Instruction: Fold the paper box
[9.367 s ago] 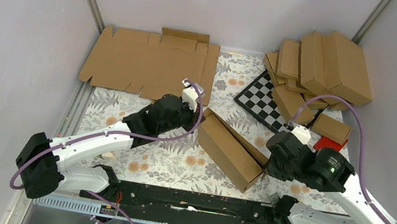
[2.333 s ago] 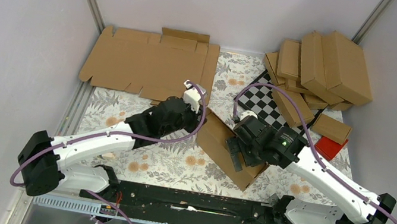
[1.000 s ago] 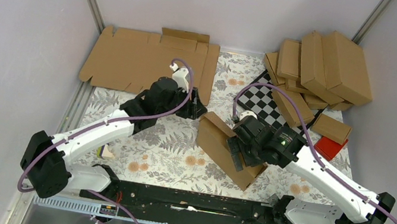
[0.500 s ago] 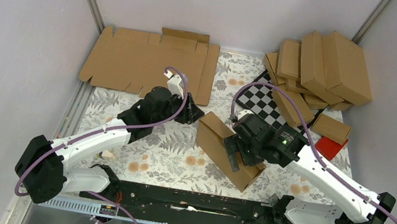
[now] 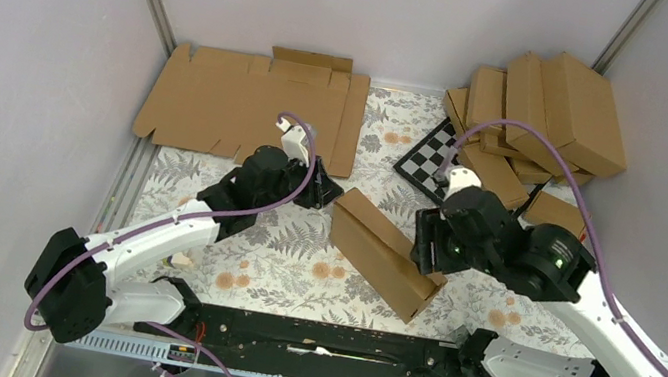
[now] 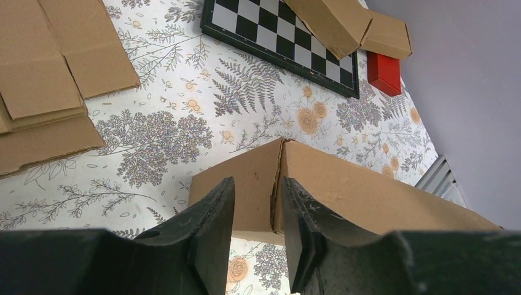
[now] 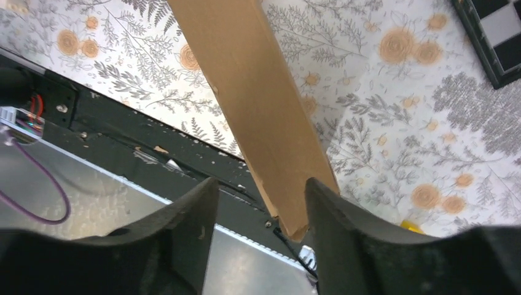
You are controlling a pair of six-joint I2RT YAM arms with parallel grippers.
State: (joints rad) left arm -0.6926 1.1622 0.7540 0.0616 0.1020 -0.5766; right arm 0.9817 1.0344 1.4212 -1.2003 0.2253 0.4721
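Floral worktop (image 5: 278,261): box (image 5: 386,252) lies diagonal, mid-scene. Left gripper (image 6: 257,187) jaws parted at far corner. Right gripper (image 7: 261,184) spread wide, hovering above near end, not clamped.

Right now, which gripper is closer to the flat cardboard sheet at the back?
Left. The left gripper sits just off the near right corner of the flat cardboard sheet; the right gripper is past the paper box, farther right.
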